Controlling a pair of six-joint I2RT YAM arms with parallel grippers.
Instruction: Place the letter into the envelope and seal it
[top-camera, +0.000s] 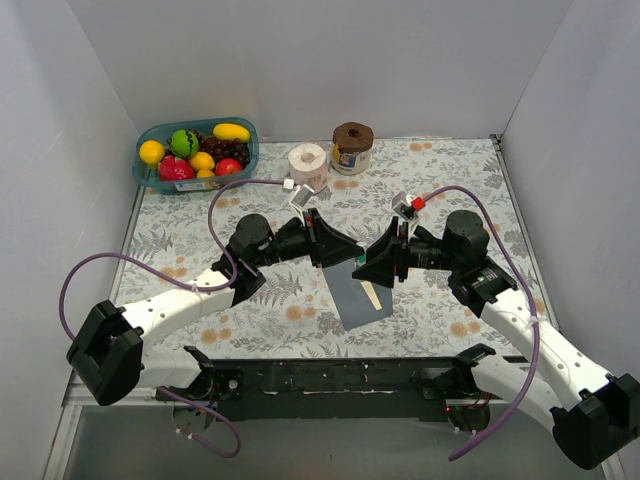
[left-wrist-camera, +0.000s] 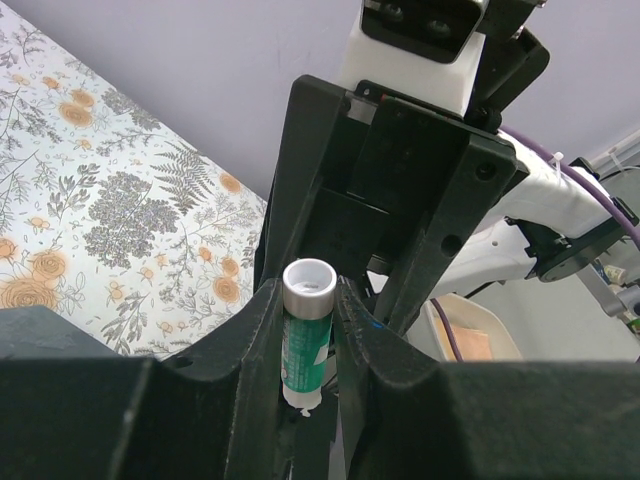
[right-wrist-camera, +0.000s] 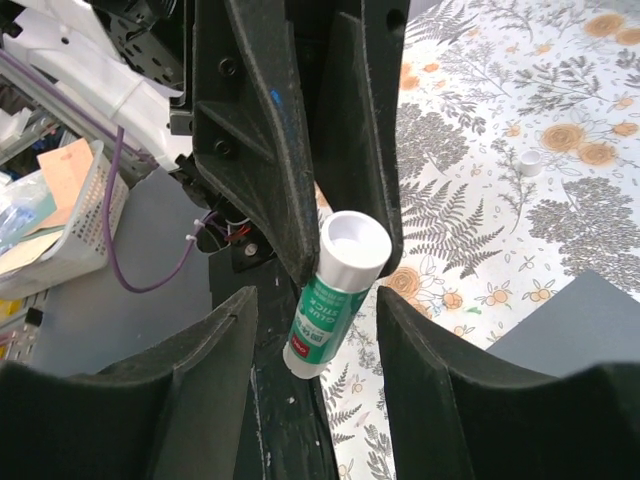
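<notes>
Top of envelope (top-camera: 357, 300) covered, letter (top-camera: 372, 296) only a sliver showing, glue stick (left-wrist-camera: 306, 345) label partly hidden

You can read one text only: "GLUE STICK" in white letters on the green sleeve of the glue stick (right-wrist-camera: 325, 315), upside down in the right wrist view. The stick sits clamped in the left claw (left-wrist-camera: 308, 320). The label on the jar (top-camera: 351, 157) by the surface's far edge is too small to read.
</notes>
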